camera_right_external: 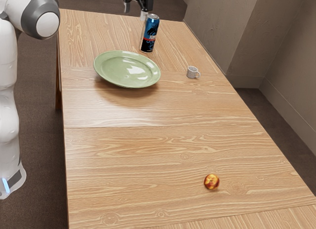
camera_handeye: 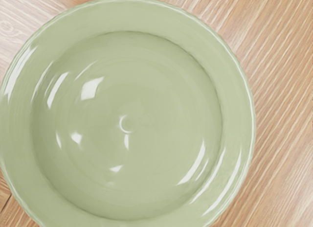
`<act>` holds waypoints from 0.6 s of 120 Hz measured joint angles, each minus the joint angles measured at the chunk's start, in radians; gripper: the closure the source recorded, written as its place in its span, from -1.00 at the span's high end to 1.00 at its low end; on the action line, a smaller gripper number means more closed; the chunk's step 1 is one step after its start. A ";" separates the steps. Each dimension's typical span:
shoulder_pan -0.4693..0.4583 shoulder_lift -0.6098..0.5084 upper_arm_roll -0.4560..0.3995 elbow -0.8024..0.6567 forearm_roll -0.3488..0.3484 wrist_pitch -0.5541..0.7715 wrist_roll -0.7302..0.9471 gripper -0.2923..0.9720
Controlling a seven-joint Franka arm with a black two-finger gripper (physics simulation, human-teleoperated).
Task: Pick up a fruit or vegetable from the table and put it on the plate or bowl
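Observation:
A small red and yellow fruit [camera_right_external: 212, 181] lies near the table's front edge, toward the exterior view's right. The pale green plate [camera_right_external: 127, 68] sits at the far end of the table with nothing on it. My black gripper [camera_right_external: 136, 7] hangs high over the far end, above the plate, open with nothing between its fingers. It is far from the fruit. In the wrist view the plate [camera_handeye: 127, 124] lies directly beneath my hand, glossy and bare.
A blue drink can [camera_right_external: 149, 33] stands upright just behind the plate, close under the gripper. A small grey mug [camera_right_external: 192, 72] sits to the plate's right. The wooden table [camera_right_external: 163, 140] stretches between plate and fruit. A wall corner stands at the right.

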State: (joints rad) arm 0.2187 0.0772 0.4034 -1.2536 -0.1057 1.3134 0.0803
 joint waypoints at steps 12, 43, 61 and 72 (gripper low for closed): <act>-0.001 -0.003 -0.001 0.000 0.000 0.006 0.004 0.51; -0.073 0.081 -0.041 0.167 0.109 0.000 0.086 0.51; -0.273 0.143 -0.059 0.115 0.072 0.016 0.148 0.50; -0.393 0.071 -0.100 -0.042 0.061 0.092 0.172 0.50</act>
State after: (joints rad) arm -0.1738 0.1486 0.3039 -1.2952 -0.0448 1.4058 0.2523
